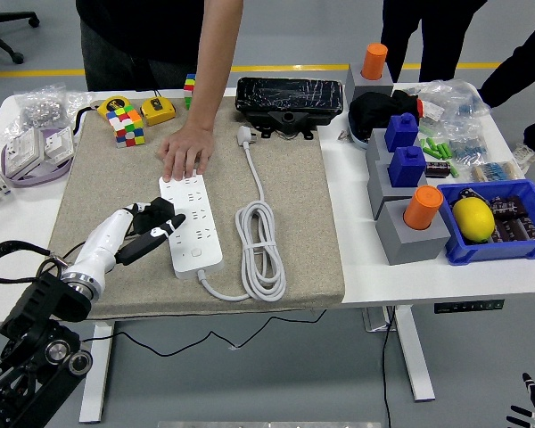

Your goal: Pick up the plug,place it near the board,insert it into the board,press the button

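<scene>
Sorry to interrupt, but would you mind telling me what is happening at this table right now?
The robot's left hand grips a black plug and holds it at the left edge of the white power strip on the beige mat. A person's hand presses down on the strip's far end, steadying it. The plug does not look seated yet.

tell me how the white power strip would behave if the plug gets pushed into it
The power strip looks rigid and flat, so it likely won't tip. It might slide on the cloth mat, though a person's hand presses its far end. Its coiled cord looks floppy and offers little anchoring.
</scene>
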### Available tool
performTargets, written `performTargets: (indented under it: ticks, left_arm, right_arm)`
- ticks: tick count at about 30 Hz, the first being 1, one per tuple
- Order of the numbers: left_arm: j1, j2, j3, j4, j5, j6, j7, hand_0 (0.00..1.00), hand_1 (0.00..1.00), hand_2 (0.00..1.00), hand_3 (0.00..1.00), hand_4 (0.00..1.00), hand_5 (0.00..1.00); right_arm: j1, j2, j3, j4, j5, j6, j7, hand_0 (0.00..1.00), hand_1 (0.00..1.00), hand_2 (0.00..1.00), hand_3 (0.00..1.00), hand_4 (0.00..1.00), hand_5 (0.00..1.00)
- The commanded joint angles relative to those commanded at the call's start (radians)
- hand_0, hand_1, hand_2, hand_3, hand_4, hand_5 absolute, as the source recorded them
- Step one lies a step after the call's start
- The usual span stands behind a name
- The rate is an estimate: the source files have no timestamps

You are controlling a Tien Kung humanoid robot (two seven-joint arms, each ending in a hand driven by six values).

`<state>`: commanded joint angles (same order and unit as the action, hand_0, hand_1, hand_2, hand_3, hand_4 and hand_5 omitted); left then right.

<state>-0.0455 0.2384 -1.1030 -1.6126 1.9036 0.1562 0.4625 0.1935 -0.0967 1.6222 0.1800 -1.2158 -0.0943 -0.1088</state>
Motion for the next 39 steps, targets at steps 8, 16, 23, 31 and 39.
performTargets:
  ticks: [8, 16, 23, 31, 39]
  left_arm:
    - [-0.022, 0.006, 0.044, 0.002, 0.001, -0.004, 0.001, 0.981, 0.916, 0.857, 0.827, 0.998, 0.998]
    - [-0.044, 0.01, 0.073, -0.001, 0.028, -0.015, 0.008, 0.984, 0.916, 0.855, 0.828, 0.998, 0.998]
    - [-0.063, 0.014, 0.104, -0.006, 0.061, -0.033, 0.025, 0.992, 0.914, 0.849, 0.827, 0.998, 0.998]
    - [-0.071, 0.018, 0.121, -0.008, 0.087, -0.037, 0.032, 0.993, 0.911, 0.846, 0.828, 0.998, 0.998]
    - [-0.067, 0.022, 0.107, -0.036, 0.138, 0.042, 0.003, 0.993, 0.908, 0.831, 0.827, 0.998, 0.998]
  right_arm:
    - [0.002, -0.002, 0.0, 0.0, 0.002, 0.0, 0.0, 0.747, 0.631, 0.615, 0.642, 0.998, 0.998]
    - [0.002, -0.002, -0.002, 0.0, 0.002, 0.001, 0.001, 0.747, 0.632, 0.615, 0.642, 0.998, 0.998]
    - [0.004, -0.003, -0.003, 0.0, 0.003, 0.0, 0.001, 0.747, 0.631, 0.615, 0.642, 0.998, 0.998]
    - [0.004, -0.003, -0.002, 0.0, 0.002, 0.0, 0.001, 0.747, 0.632, 0.615, 0.642, 0.998, 0.998]
    - [0.003, -0.003, -0.003, 0.0, 0.003, -0.002, 0.001, 0.746, 0.631, 0.615, 0.642, 0.998, 0.998]
